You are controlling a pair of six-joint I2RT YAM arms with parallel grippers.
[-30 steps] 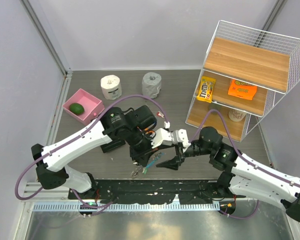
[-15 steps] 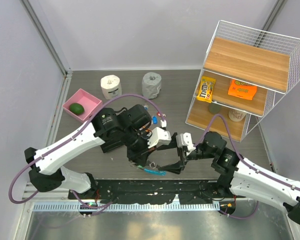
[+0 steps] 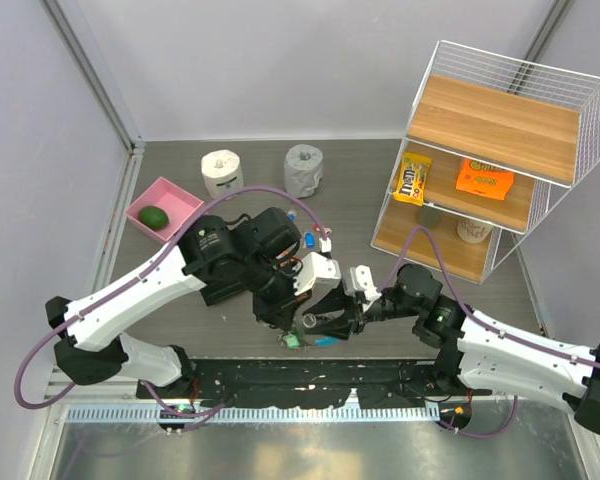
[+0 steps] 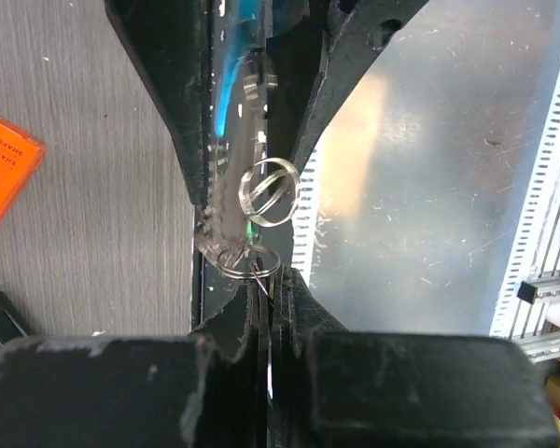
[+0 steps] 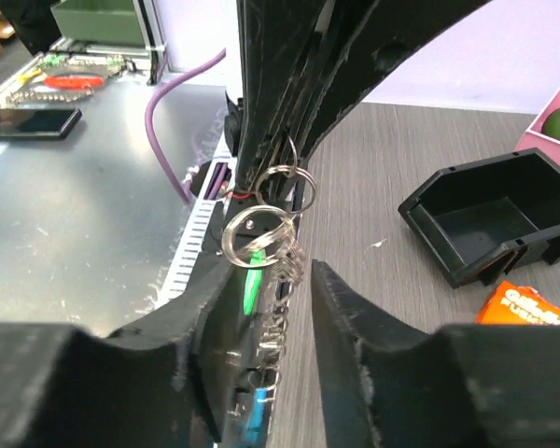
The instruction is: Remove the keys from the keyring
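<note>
My left gripper (image 4: 266, 280) (image 3: 290, 325) is shut on a small thin wire ring (image 4: 252, 264) high above the table's near edge. Hanging from that ring are a larger metal ring (image 4: 268, 191) (image 5: 259, 231) and the keys (image 5: 289, 308), a string of small grey metal pieces. A green tag (image 5: 253, 285) and the light-blue keyring (image 4: 226, 93) (image 3: 326, 341) hang with them. My right gripper (image 5: 271, 280) (image 3: 335, 322) faces the left one. Its jaws stand apart, one on either side of the dangling keys, with a gap at the right finger.
A black bin (image 5: 485, 224) and an orange packet (image 5: 527, 303) lie on the table by the left arm. Further back are a pink tray (image 3: 165, 210) holding a green fruit, two paper rolls (image 3: 221, 173) and a wire shelf (image 3: 490, 150) with snacks.
My right gripper has moved slightly beside the left gripper, and the hanging keys sit between its jaws. The jaws widened, then narrowed. The left gripper stayed shut.
</note>
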